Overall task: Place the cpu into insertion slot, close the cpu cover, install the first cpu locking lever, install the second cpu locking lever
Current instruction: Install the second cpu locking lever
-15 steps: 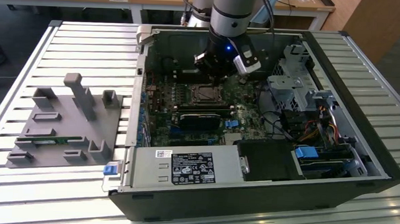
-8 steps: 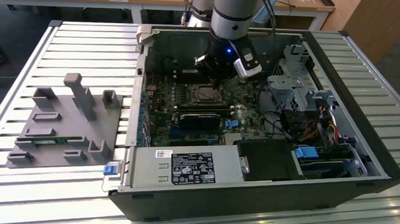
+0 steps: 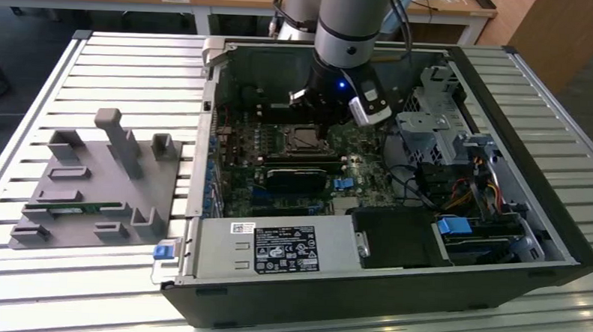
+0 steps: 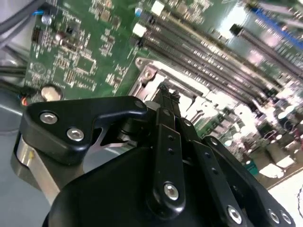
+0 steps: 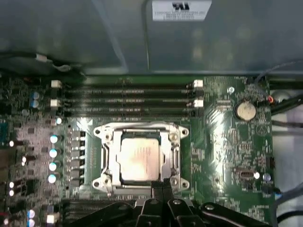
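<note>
Gripper (image 5: 162, 187) touching cpu cover (image 5: 108, 153) edge

Access to the insertion slot (image 5: 142, 158) lies open from above: the cpu cover (image 5: 171, 156) frames it low and flat. The gripper (image 5: 162, 187) occupies the room at one edge of the socket. Memory slots (image 5: 125, 99) border the far side, low in profile. In the exterior view, the drive cage (image 3: 433, 127) crowds the exterior view's right, and the case wall (image 3: 210, 132) bounds the left.
</note>
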Tool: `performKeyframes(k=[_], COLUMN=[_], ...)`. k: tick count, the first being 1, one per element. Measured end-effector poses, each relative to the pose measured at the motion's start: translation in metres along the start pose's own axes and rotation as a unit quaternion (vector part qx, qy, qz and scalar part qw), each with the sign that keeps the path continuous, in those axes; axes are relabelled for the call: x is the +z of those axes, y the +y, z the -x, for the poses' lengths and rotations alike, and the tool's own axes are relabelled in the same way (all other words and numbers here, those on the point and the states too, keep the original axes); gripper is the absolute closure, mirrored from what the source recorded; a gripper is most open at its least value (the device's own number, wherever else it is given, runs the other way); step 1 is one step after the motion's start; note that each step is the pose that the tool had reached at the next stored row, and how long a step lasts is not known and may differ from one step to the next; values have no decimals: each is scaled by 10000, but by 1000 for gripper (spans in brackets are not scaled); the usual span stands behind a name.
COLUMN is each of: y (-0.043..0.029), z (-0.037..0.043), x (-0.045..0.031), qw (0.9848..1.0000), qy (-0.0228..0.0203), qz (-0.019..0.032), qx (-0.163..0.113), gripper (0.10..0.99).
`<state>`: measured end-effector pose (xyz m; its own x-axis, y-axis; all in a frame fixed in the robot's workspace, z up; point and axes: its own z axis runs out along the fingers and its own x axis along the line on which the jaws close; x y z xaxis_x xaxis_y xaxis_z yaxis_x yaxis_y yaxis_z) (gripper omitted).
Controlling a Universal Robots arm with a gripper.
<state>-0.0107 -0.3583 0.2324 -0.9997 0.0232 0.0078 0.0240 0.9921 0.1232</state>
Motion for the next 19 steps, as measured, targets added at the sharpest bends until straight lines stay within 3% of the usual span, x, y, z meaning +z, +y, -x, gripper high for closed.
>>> performKeyframes(k=[2,3,10,15,19], y=[-6,-12,-184,-253,-259], z=[0,0,4,5,-102], x=[0,1,-13,-18,-17], qw=[9999,9998,9997,9997,9997], qy=[6,7,7,7,7], qz=[171,201,243,245,254], qx=[-1,-1,-1,-1,-1], gripper=[969,969,969,969,969])
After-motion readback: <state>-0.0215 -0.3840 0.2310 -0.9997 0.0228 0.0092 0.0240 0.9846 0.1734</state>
